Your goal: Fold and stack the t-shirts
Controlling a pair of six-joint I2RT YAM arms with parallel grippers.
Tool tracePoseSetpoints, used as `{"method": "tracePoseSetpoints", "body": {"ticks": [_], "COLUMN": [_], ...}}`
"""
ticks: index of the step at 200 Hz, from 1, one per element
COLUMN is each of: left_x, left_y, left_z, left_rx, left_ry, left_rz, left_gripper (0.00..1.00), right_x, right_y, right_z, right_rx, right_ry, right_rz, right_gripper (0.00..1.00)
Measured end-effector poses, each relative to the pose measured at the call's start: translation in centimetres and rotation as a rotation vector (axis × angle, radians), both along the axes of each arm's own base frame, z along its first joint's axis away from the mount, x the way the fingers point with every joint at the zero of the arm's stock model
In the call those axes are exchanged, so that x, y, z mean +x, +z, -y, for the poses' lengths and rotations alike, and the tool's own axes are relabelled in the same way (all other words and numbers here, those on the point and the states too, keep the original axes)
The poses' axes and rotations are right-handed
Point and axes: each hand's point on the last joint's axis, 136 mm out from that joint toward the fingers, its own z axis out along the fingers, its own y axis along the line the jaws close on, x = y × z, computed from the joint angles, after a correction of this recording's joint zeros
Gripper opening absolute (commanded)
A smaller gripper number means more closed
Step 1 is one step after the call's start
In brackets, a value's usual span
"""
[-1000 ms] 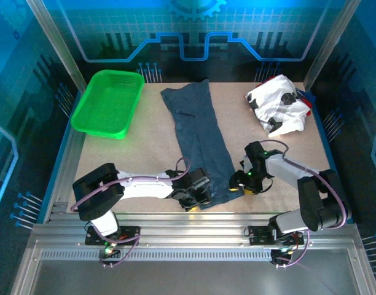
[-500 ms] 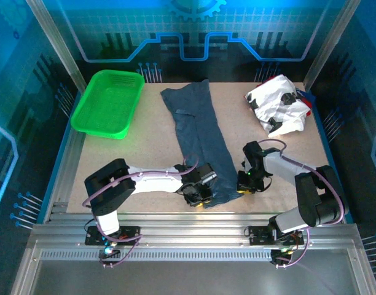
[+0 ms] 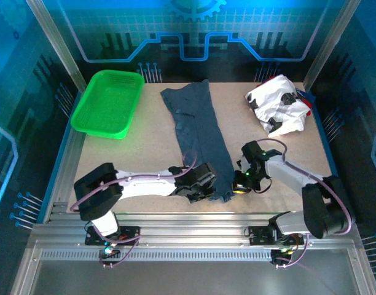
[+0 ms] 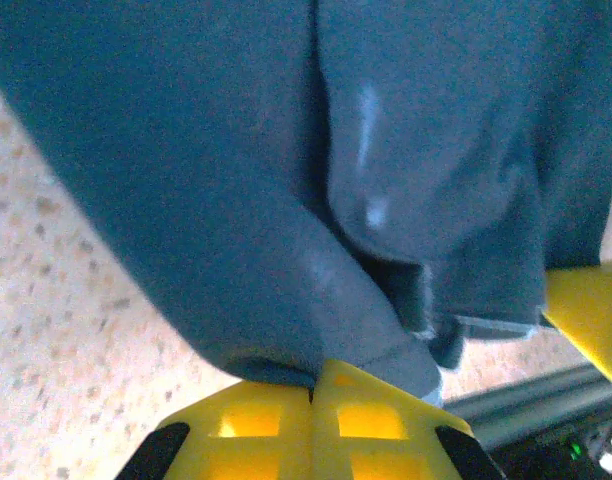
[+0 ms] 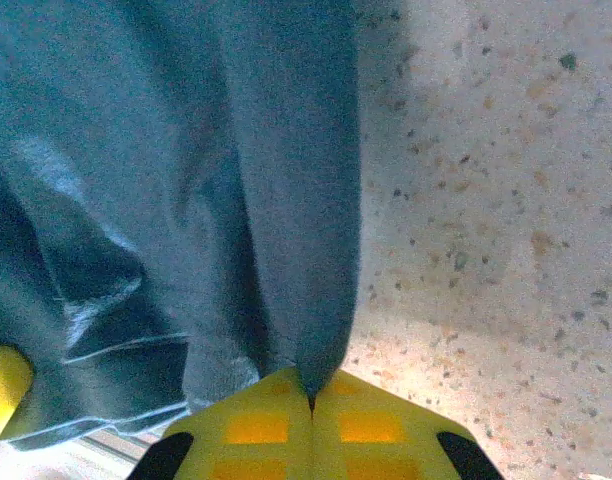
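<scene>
Slate-blue t-shirt point(image 3: 199, 132) hem narrower | left gripper point(image 3: 207, 192), right gripper point(image 3: 238, 187) closer, clamped

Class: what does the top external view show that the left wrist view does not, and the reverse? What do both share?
Top external: the green basket, the white printed t-shirt bunched far right, the whole slate-blue t-shirt laid lengthwise. Left wrist: close up, the left pincer shut on a fold at that shirt's near end. Both: the blue shirt, the left pincer, the speckled table.

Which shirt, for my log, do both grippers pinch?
The slate-blue t-shirt, stretched out long: left gripper and right gripper are shut on its near end. The white printed t-shirt lies crumpled far right.
</scene>
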Motion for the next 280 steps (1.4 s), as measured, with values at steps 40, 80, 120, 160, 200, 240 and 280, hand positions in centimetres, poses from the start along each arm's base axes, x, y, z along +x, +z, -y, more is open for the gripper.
{"method": "tracePoseSetpoints", "body": {"ticks": [40, 80, 120, 160, 200, 240, 280], "left_x": [-2.7, -4.9, -5.6, -5.0, -1.7, 3.9, 8.2], "left_y": [1.3, 1.3, 1.9, 2.6, 5.7, 9.3, 9.9], "left_z": [-2.0, -4.5, -5.7, -6.3, -6.8, -7.7, -10.2], "left_rx": [0.024, 0.066, 0.087, 0.111, 0.074, 0.017, 0.014], "left_ry": [-0.002, 0.013, 0.016, 0.033, 0.084, 0.139, 0.174], "left_rz": [0.018, -0.003, -0.011, 0.0, 0.049, 0.12, 0.134], "left_gripper": [0.0, 0.0, 0.0, 0.0, 0.0, 0.0, 0.0], "right_x": [-2.1, -4.1, -5.9, -5.6, -2.1, 3.6, 9.8], "right_y": [1.4, 3.2, 3.8, 4.9, 8.0, 10.7, 11.7], "right_z": [-0.1, -0.7, -1.3, -1.6, -3.0, -4.2, -4.7], "right_rx": [0.007, 0.023, 0.026, 0.029, 0.039, 0.035, 0.017], "right_ry": [-0.01, 0.002, 0.023, 0.0, 0.0, 0.007, 0.021], "right_rz": [-0.005, 0.012, -0.012, 0.001, 0.076, 0.152, 0.201], "right_gripper": [0.01, 0.0, 0.0, 0.0, 0.0, 0.0, 0.0]}}
